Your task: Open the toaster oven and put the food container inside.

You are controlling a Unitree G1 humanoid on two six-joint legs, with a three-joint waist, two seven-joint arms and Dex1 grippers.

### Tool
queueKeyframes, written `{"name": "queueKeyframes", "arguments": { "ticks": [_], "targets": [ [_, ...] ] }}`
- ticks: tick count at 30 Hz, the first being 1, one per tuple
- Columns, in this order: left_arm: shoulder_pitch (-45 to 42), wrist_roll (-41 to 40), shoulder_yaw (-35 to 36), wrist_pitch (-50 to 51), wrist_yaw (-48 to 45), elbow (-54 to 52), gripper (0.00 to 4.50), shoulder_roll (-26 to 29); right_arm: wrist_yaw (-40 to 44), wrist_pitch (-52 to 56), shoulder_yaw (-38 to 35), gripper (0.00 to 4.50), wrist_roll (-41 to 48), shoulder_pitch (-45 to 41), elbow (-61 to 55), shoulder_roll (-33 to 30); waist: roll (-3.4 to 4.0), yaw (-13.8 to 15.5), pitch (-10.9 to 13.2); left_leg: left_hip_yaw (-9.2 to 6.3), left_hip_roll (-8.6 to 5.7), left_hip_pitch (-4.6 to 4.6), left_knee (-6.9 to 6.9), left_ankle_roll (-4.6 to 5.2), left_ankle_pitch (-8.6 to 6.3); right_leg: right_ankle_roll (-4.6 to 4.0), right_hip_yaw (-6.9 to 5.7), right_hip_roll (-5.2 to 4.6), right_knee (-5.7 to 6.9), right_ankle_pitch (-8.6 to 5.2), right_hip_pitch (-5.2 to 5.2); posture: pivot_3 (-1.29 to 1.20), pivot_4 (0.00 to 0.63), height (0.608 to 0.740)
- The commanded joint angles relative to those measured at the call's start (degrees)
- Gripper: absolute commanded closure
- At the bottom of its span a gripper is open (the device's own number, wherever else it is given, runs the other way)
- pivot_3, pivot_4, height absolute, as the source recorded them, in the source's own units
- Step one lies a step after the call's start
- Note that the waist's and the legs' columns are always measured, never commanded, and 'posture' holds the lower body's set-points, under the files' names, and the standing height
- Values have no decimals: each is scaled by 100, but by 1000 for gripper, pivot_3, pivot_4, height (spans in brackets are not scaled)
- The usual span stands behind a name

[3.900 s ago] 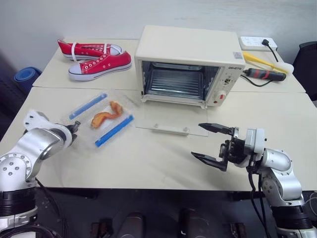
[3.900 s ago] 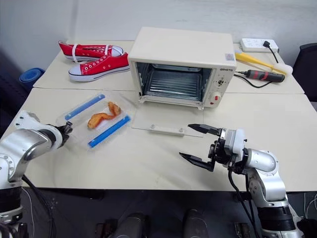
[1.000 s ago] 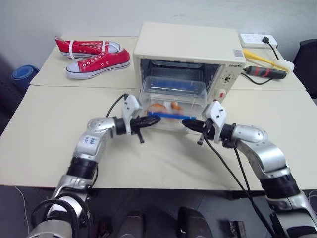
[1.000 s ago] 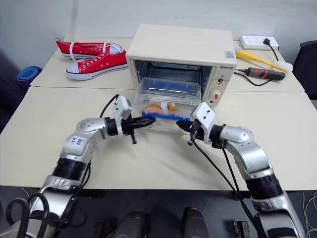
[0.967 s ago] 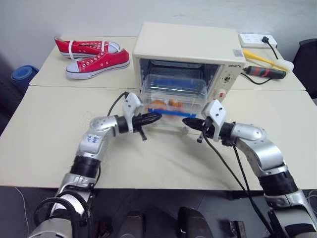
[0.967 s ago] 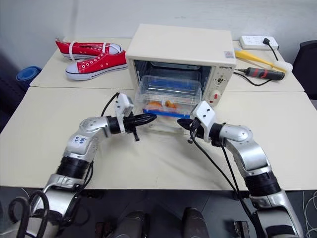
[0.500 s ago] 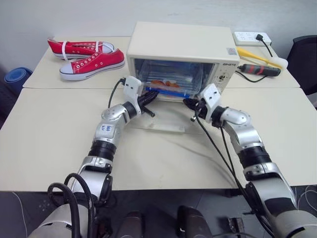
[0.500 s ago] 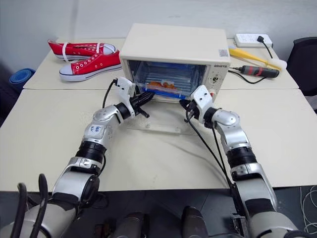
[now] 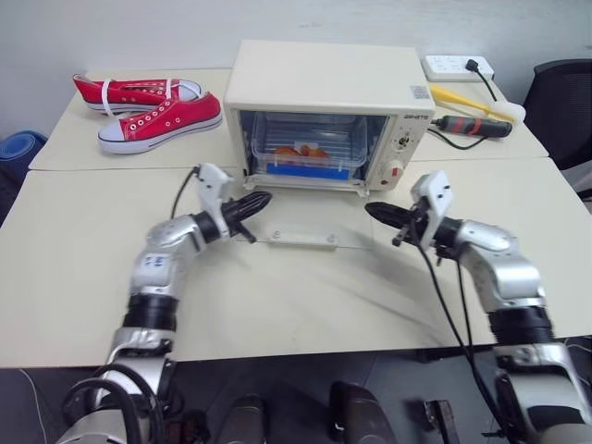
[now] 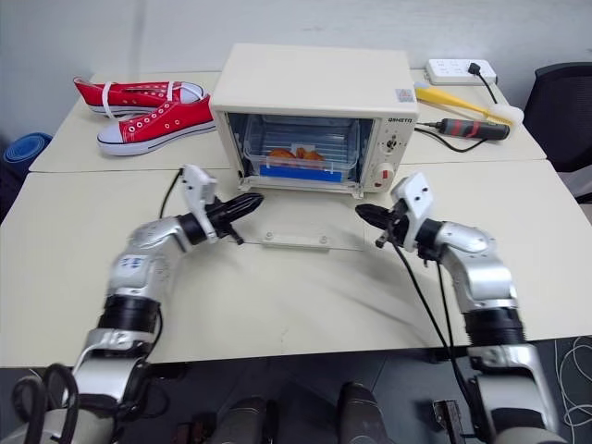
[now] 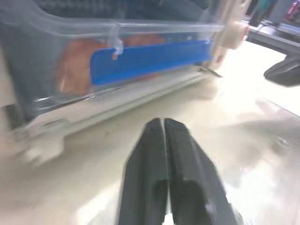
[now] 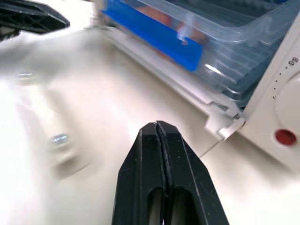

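- The food container (image 9: 302, 155) sits inside the toaster oven (image 9: 328, 111) on the wire rack, its long axis running side to side across the opening, a blue clip facing out.
- The oven's glass door (image 9: 301, 225) lies flat open on the table (image 9: 83, 250).
- The left gripper (image 9: 256, 199) hovers over the door's left edge, fingers pressed together, holding nothing.
- The right gripper (image 9: 375, 211) hangs near the door's right edge, likewise closed and empty.

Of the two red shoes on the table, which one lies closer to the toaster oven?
The front red shoe, with its heel pointing at the toaster oven, is closer. The rear red shoe lies behind it, nearer the wall.
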Motion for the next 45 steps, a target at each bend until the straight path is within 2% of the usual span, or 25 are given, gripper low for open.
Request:
{"name": "queueKeyframes", "arguments": {
  "ticks": [1, 4, 6, 12, 19, 23, 27, 30, 34, 37, 41, 45],
  "targets": [
    [693, -623, 496, -186, -1112, -1020, 3104, 730, 324, -109, -238, 4500, -91, 454, -56, -515, -1, 18, 0, 3, 0, -1, 1, 0, 0, 0, 3, -1, -3, 0, 0, 0, 150, 740],
    [1307, -735, 757, -526, -1902, -1111, 2279, 1353, 585, -881, -34, 4500, -535, 630, 731, -596, -1, 35, -1, 11, -1, 10, 0, 0, -2, 0, 5, -2, -6, 0, 11, 0, 150, 740],
    [1658, -886, 897, -430, -2263, -1171, 1682, 1679, 672, -1354, 67, 4500, -673, 532, 1322, -370, -1, 28, -1, 13, -2, 10, -1, 0, -2, 0, 6, -3, -6, 0, 10, 0, 150, 740],
    [1946, -1355, 1415, -91, -1758, -1524, 10, 1573, 1052, -2444, 49, 4500, -629, 31, 2496, 405, 0, -3, 0, 10, 3, 16, -1, 0, -2, 0, 7, -2, 0, 0, 11, 0, 150, 740],
    [1950, -2135, 1555, 667, -1235, -2295, 10, 1369, 1474, -2548, -288, 4500, 10, -230, 2276, 892, 1, -2, 0, 3, 3, 14, -1, 0, -2, 0, 6, -3, 0, 0, 11, 0, 150, 740],
    [1592, -2618, 1705, 1090, -796, -2416, 10, 1319, 1204, -1826, -770, 4500, 807, -629, 1860, 1098, 2, -3, 0, 1, 3, 14, 1, -1, -1, 0, 6, -2, 2, 0, 11, 0, 150, 740],
    [1050, -2853, 1993, 1138, 227, -2201, 10, 882, 777, -1014, -1095, 4500, 1479, -1241, 1431, 1320, 3, -5, 1, -3, 3, 15, 1, -2, -2, 0, 6, -2, 5, 0, 11, 0, 150, 740],
    [867, -2600, 2077, 958, 615, -1874, 10, 758, 582, -845, -1153, 4500, 1585, -1544, 1276, 1408, 3, -7, 0, -4, 2, 18, 0, -4, -2, 0, 5, -2, 9, 0, 11, 0, 150, 740],
    [1167, -1702, 1737, 256, 169, -1591, 10, 1106, 789, -939, -897, 4500, 1234, -1395, 1002, 1150, 3, -1, 0, 1, -2, 20, -5, -4, -2, 0, 5, -1, 9, 0, 11, 0, 150, 740],
    [1727, -786, 1375, -592, -506, -1298, 0, 1678, 1462, -1237, -445, 3946, 751, -740, 452, 619, 4, 5, 0, 6, -3, 19, -14, -4, -3, -1, 5, -1, 4, 0, 7, 0, 150, 740],
    [2273, -364, 1409, -1292, -1023, -777, 0, 2043, 1783, -1451, -466, 2651, 654, 105, -11, 188, 4, 5, 0, 20, 0, 18, -16, -3, -3, -1, 5, 0, -6, 0, 5, 0, 150, 740],
    [3010, -141, 1647, -1759, -1177, -770, 0, 2147, 2293, -2936, -649, 1257, 204, 1015, 26, -134, 3, 16, 0, 25, 1, 20, -13, -2, -4, -1, 9, -1, -5, 0, 6, 0, 150, 740]
  ]
}}
